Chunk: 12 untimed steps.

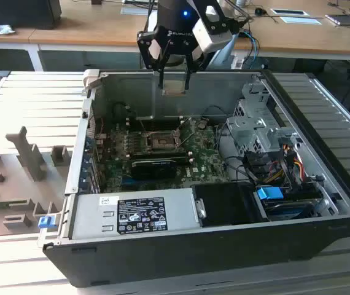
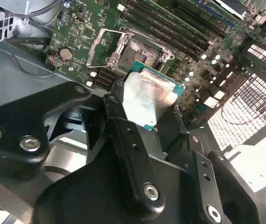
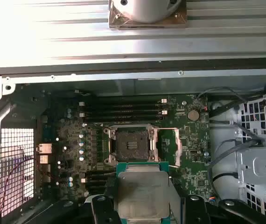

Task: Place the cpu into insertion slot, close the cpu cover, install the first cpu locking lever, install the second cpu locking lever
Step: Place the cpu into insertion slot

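While the hand hangs above the motherboard in the open computer case, its fingers are clamped on the cpu, and they hide the chip's gripped edges. Down on the motherboard, the insertion slot lies bare, with the cpu cover swung open beside it. The locking levers are hard to make out.
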Each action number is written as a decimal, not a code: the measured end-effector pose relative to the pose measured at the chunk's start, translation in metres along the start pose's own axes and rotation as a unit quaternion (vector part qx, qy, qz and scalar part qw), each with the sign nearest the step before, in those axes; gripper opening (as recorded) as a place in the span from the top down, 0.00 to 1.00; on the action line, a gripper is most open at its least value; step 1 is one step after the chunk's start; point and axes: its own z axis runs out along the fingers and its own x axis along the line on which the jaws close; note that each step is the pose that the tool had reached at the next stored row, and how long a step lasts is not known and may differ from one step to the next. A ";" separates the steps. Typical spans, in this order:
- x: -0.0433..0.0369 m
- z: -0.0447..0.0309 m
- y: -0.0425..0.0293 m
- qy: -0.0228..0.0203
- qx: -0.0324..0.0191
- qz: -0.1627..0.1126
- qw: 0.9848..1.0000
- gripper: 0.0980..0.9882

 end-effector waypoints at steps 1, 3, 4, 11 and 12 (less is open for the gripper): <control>0.0000 0.0000 0.0000 0.000 0.000 0.002 1.000 0.52; 0.0000 0.0000 0.0000 -0.002 0.000 0.018 1.000 0.52; 0.0000 0.0000 0.0000 -0.003 -0.001 0.028 1.000 0.52; 0.0000 0.0001 0.0000 -0.006 -0.001 0.067 0.998 0.52; 0.0000 0.0002 0.0000 -0.006 -0.001 0.067 0.998 0.52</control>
